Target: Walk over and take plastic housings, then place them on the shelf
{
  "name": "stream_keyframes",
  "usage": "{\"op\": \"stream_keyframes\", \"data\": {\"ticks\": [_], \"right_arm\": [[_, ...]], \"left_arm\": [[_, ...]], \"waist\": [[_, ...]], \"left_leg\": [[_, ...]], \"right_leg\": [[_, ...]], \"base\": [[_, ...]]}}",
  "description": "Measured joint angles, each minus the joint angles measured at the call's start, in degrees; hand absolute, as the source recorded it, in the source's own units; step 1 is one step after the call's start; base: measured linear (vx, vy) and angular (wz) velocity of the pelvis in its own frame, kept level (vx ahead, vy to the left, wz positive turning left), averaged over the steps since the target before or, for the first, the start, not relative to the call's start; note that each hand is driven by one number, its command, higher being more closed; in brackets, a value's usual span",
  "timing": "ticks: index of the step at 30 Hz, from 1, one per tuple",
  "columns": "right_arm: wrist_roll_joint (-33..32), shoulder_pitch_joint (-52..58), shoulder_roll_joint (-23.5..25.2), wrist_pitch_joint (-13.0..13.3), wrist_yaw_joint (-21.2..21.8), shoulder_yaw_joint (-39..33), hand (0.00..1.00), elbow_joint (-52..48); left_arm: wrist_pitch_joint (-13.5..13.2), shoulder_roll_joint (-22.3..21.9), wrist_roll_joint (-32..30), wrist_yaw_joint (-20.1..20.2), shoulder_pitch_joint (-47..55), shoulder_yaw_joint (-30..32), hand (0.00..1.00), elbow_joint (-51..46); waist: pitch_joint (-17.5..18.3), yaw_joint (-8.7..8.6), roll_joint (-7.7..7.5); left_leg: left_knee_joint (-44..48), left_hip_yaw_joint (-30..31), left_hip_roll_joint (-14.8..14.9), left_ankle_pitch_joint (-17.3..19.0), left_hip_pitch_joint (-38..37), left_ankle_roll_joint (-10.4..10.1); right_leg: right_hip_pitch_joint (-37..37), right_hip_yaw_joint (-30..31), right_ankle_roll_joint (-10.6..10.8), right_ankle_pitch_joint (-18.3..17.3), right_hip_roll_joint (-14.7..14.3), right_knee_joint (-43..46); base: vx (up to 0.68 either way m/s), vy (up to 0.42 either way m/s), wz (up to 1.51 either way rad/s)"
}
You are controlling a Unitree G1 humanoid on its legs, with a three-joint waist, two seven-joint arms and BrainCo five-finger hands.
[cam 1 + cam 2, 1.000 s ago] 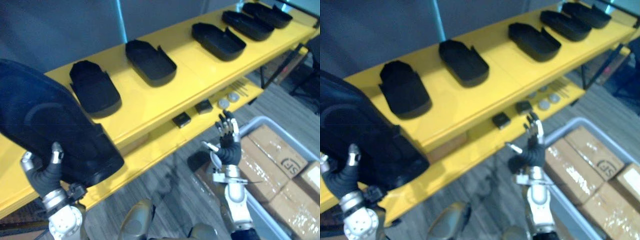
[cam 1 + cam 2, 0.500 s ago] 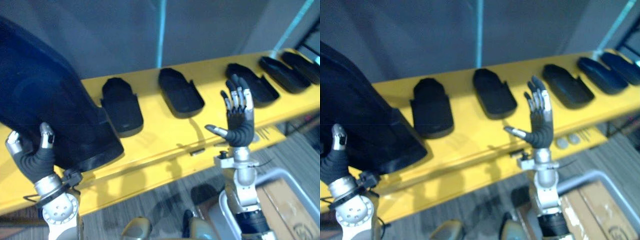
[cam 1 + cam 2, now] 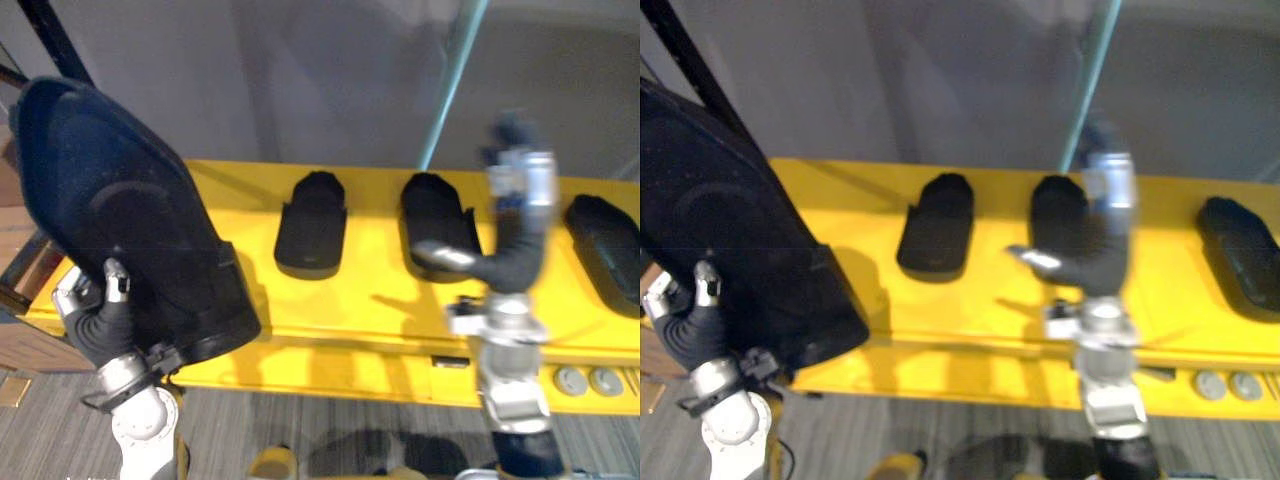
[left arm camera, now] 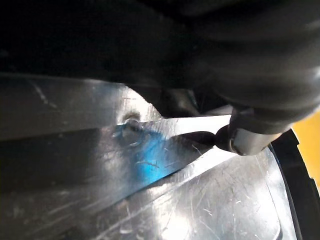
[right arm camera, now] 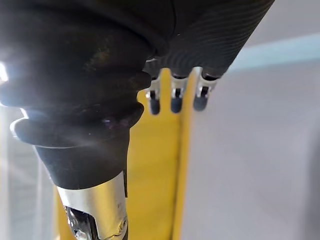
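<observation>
- Black held housing [image 3: 120, 220], left eye view: large shell, tilted upright, in front of the left end of the yellow shelf [image 3: 370, 290]. Whether it touches the shelf cannot be told.
- Left hand [image 3: 100, 322], same view: below the held housing, fingers and thumb curled round its lower edge.
- Left housing [image 3: 312, 222], middle housing [image 3: 438, 218], right housing [image 3: 605, 245], same view: black, lying in a row on the shelf top, apart from one another.
- Right hand [image 3: 510, 255], same view: raised in front of the middle housing, fingers straight up, thumb out to the side, holding nothing. The fingers are blurred.
- Teal post [image 3: 450, 85], same view: rises behind the shelf against a grey wall [image 3: 320, 70].
- Two grey discs [image 3: 588, 381], same view: side by side on a lower yellow level, right of the right arm. Any marking is too small to tell.
- Right eye view: same layout, with the held housing at far left above the left hand and the right hand before the middle housing.
- Left wrist view: glossy, scratched face of the held housing close against the hand, one finger [image 4: 247, 140] bent onto it. A strip of yellow shelf shows past its black rim.
- Right wrist view: dark cover, straight fingertips [image 5: 172, 102] in a row, thumb apart, nothing between them. Yellow shelf and grey wall lie beyond.
</observation>
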State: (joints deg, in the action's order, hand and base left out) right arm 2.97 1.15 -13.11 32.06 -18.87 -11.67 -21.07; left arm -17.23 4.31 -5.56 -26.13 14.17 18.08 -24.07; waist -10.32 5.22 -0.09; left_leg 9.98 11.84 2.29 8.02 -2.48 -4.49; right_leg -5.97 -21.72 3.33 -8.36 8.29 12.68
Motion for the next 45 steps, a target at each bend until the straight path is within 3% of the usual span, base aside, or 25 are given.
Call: {"op": "stream_keyframes", "data": {"ticks": [6,9,11,13,15,21,25,31,32,37,42,45], "right_arm": [[-6.62,11.3,7.09,-1.01,-6.63,-13.51,0.0,1.63],[-11.07,16.64,9.26,-1.32,-8.2,-19.52,0.0,7.12],[-12.59,19.49,10.03,-2.45,-8.79,-22.03,0.0,13.57],[-12.79,21.34,10.19,-3.55,-8.59,-21.9,0.0,16.44],[-12.61,22.92,10.3,-5.19,-7.34,-20.73,0.0,19.8],[-9.84,23.91,8.88,-9.14,-4.68,-15.06,0.0,26.79],[-8.97,23.46,7.73,-11.6,-4.22,-13.74,0.0,29.59],[-9.06,23.21,6.45,-15.87,-4.25,-12.55,0.0,36.38],[-9.05,23.3,6.44,-16.55,-4.26,-12.61,0.0,37.24],[-8.96,23.26,6.44,-19.41,-4.24,-11.74,0.0,40.25],[-9.15,23.28,6.42,-19.66,-3.53,-10.84,0.0,42.59],[-9.54,23.38,6.43,-19.63,-3.57,-10.39,0.0,43.23]], "left_arm": [[5.78,-0.16,-3.99,-0.43,5.29,10.26,1.0,1.26],[8.86,0.68,-3.98,-0.54,6.24,16.3,1.0,6.58],[11.64,4.88,-3.35,-0.2,6.21,18.94,1.0,12.15],[13.09,8.44,-3.07,0.26,6.07,19.53,1.0,15.53],[15.14,14.62,-0.96,1.6,5.48,19.57,1.0,20.1],[19.43,27.55,1.77,7.16,-3.22,19.56,1.0,31.85],[23.08,32.25,2.17,12.07,-7.65,19.23,1.0,36.38],[33.18,40.85,-4.7,21.39,-15.68,13.24,1.0,47.39],[34.74,41.47,-5.67,22.86,-17.43,12.3,1.0,48.52],[37.37,41.84,-6.77,25.09,-21.01,9.68,1.0,50.4],[39.66,41.63,-8.51,25.05,-21.77,5.82,1.0,50.57],[41.34,40.65,-9.21,25.04,-21.77,5.85,1.0,50.77]], "waist": [[0.98,-3.09,0.57],[2.12,-4.84,2.26],[2.33,-6.26,3.42],[2.5,-6.52,4.02],[2.65,-7.33,4.62],[2.92,-7.88,5.01],[2.91,-8.36,4.92],[1.46,-9.23,4.36],[1.04,-9.33,4.15],[-0.98,-9.31,3.2],[-4.57,-9.11,2.5],[-4.89,-9.03,2.21]], "left_leg": [[-2.56,-4.72,0.17,-0.68,-0.77,0.54],[-4.02,-7.06,0.08,-1.21,-0.92,0.76],[-4.68,-9.74,0.15,-1.37,-2.12,0.84],[-5.37,-11.78,0.29,-1.39,-2.89,0.86],[-5.58,-14.4,0.52,-1.25,-3.54,1.03],[-5.23,-22.12,1.34,-0.49,-3.42,2.07],[-5.26,-23.32,1.18,0.02,-3.41,1.7],[-1.51,-24.83,1.77,1.94,-1.85,0.23],[-0.35,-24.89,2.14,2.67,-1.27,0.15],[5.36,-24.9,3.76,5.91,0.78,-0.01],[11.13,-24.3,5.35,8.88,4.18,0.31],[12.06,-24.17,5.37,9.4,4.74,0.57]], "right_leg": [[2.19,3.58,0.13,0.56,-0.03,-0.28],[4.05,5.93,0.57,1.08,0.09,-0.07],[4.62,7.73,0.96,1.25,0.24,0.86],[5.61,9.13,0.98,0.74,0.59,2.12],[6.55,10.7,0.95,0.04,0.83,3.67],[8.9,12.92,1.35,-0.44,1.63,5.72],[9.13,14.04,1.67,-0.21,1.36,4.73],[9.04,15.6,2.05,1.17,0.07,2.45],[8.9,15.93,2.07,1.52,-0.29,1.76],[8.63,17.62,2.04,1.57,-1.48,1.51],[9.03,17.83,2.07,1.61,-2.53,1.52],[9.23,18.53,2.08,1.62,-2.63,1.53]], "base": [[-0.04,0.04,-0.29],[0.02,0.027,-0.37],[0.03,0.034,-0.36],[0.02,0.033,-0.36],[0.0,0.026,-0.35],[-0.02,0.021,-0.16],[0.03,0.042,-0.13],[0.07,0.035,-0.12],[0.06,0.031,-0.17],[0.03,0.028,-0.05],[-0.04,0.018,0.03],[0.0,0.01,0.0]]}}
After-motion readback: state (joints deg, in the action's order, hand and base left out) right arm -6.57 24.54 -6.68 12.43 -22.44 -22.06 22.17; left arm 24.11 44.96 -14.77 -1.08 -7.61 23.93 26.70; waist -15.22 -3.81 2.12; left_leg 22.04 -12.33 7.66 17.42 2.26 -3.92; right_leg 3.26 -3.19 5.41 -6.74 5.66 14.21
